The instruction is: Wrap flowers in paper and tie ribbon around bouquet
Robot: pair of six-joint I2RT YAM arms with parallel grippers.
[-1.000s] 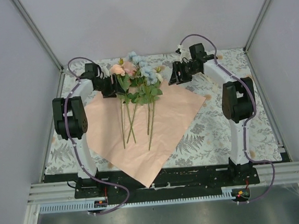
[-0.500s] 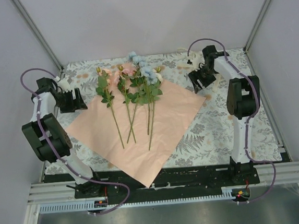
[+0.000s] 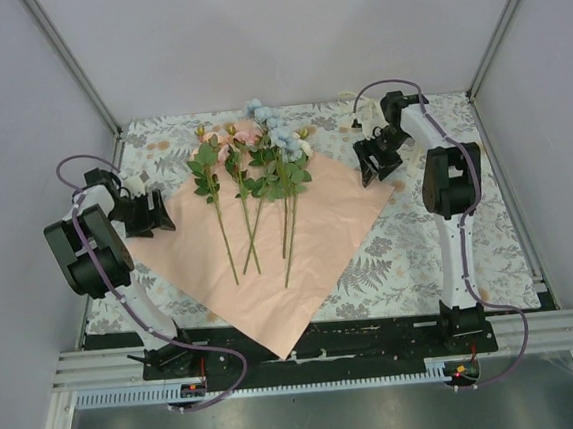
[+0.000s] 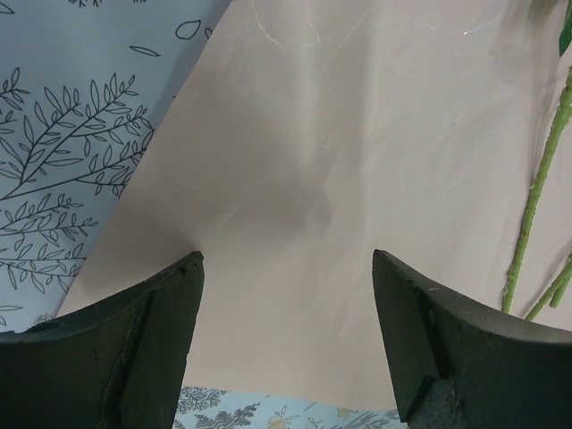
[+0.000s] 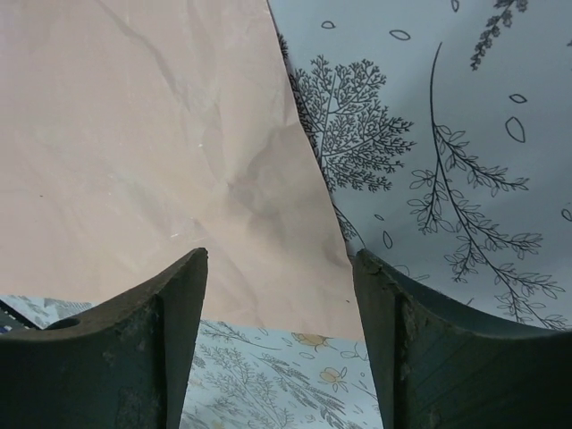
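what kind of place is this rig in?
Probably a lab data-collection booth: grey panel walls on aluminium frame posts, two white robot arms bolted to a black base plate, and a floral-print tablecloth staged with salmon-pink paper sheet and artificial flower stems.

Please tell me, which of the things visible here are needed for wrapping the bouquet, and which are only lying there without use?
For the job:
- flowers, lying on the paper
- paper, spread flat
- left hand, open by the paper's left corner
- right hand, open by its right corner

Only lying there:
- printed tablecloth, under everything
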